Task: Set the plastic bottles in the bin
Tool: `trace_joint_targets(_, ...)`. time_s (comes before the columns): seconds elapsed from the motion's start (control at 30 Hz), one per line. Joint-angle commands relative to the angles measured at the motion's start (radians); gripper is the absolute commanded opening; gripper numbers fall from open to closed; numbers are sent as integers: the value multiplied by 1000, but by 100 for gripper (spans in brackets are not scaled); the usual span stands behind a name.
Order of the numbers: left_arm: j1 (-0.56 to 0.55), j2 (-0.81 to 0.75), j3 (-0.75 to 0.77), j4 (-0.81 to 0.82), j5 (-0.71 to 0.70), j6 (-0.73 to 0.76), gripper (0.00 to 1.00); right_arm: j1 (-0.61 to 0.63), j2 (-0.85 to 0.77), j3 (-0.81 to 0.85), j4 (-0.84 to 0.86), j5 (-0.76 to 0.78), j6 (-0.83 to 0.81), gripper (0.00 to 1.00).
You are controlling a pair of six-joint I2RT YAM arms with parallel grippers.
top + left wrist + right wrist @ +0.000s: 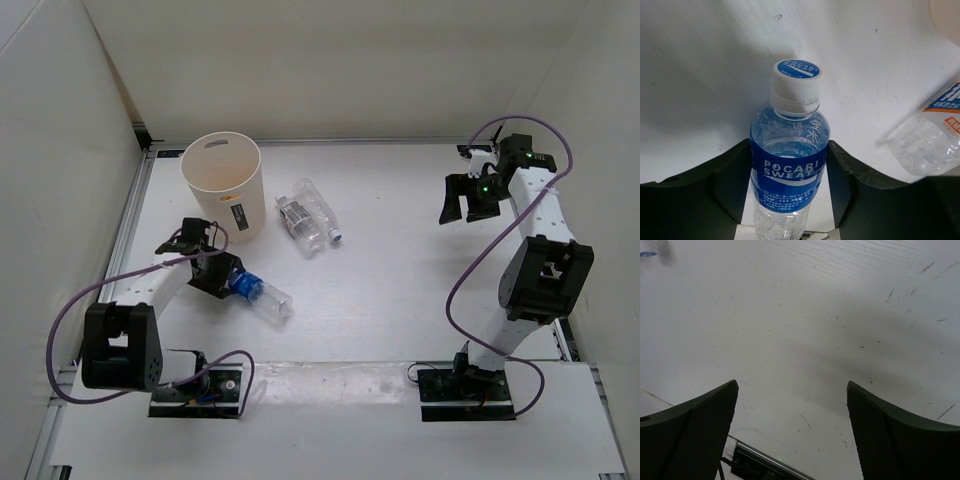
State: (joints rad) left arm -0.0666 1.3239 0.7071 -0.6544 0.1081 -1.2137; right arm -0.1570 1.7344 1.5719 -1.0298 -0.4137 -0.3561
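The left end effector (790, 150) is clamped on the blue-label bottle (789, 175), one finger (732, 192) pressed against each side of the label. The cap points away from the wrist, and the bottle's base is cut off at the bottom of the wrist view.

The right end effector (792, 390) is spread wide with nothing between its fingers, above bare tabletop (805, 315). A small blue blur at the top left corner of its view is too faint to identify.

From above, the gripped bottle lies just in front of the bin (222, 185), toward the arm bases. A clear bottle (298, 224) and a second clear bottle (322, 210) lie side by side just right of the bin, near the left end effector and well apart from the right one.
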Motion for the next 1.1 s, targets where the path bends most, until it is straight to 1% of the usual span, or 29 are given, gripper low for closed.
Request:
trace_joint_targets(0.0, 8, -61, 34, -36, -13, 16, 60, -6, -7, -10, 4, -2, -7, 90)
trace_joint_targets(0.2, 7, -167, 84, -137, -140, 55, 52, -12, 8, -4, 11, -11, -1, 90)
trace_joint_targets(0.23, 7, -190, 112, -161, -154, 63, 51, -9, 10, -4, 13, -11, -1, 90)
trace_joint_targets(0.3, 7, -242, 133, -197, -224, 97, 51, -12, 14, 0, 13, -16, 0, 90)
trace_joint_targets(0.37, 8, -276, 185, -240, -261, 123, 50, -9, 19, 2, 11, -17, -1, 90)
trace_joint_targets(0.4, 8, -299, 216, -244, -309, 144, 50, -13, 20, 4, 13, -20, 0, 90)
trace_joint_targets(0.47, 7, -319, 261, -255, -352, 192, 50, -18, 22, 5, 14, -19, -1, 90)
trace_joint_targets(0.53, 7, -359, 313, -243, -395, 272, 50, -18, 22, 5, 14, -22, -1, 90)
trace_joint_targets(0.57, 7, -370, 369, -234, -416, 295, 50, -18, 22, 4, 13, -22, 0, 90)
trace_joint_targets(0.6, 7, -377, 393, -226, -433, 362, 50, -15, 24, 4, 16, -23, -1, 90)
trace_joint_targets(0.67, 7, -373, 469, -218, -444, 413, 50, -16, 25, 5, 14, -27, -1, 90)
trace_joint_targets(0.77, 7, -341, 616, -220, -459, 537, 50, -13, 25, 5, 17, -30, 2, 90)
trace_joint_targets(0.83, 7, -310, 727, -225, -481, 590, 50, -13, 27, 4, 17, -34, 5, 90)
trace_joint_targets(0.87, 8, -307, 745, -214, -481, 608, 48, -13, 25, 7, 19, -36, 5, 90)
trace_joint_targets(0.9, 8, -299, 808, -182, -482, 620, 48, -15, 27, 5, 19, -36, 8, 90)
trace_joint_targets(0.93, 8, -281, 827, -171, -484, 653, 48, -13, 24, 5, 19, -36, 6, 90)
trace_joint_targets(1.0, 7, -267, 879, -139, -489, 669, 48, -13, 22, 7, 17, -33, 6, 90)
trace_joint_targets(1.07, 7, -240, 899, -87, -486, 694, 48, -15, 21, 4, 17, -33, 6, 90)
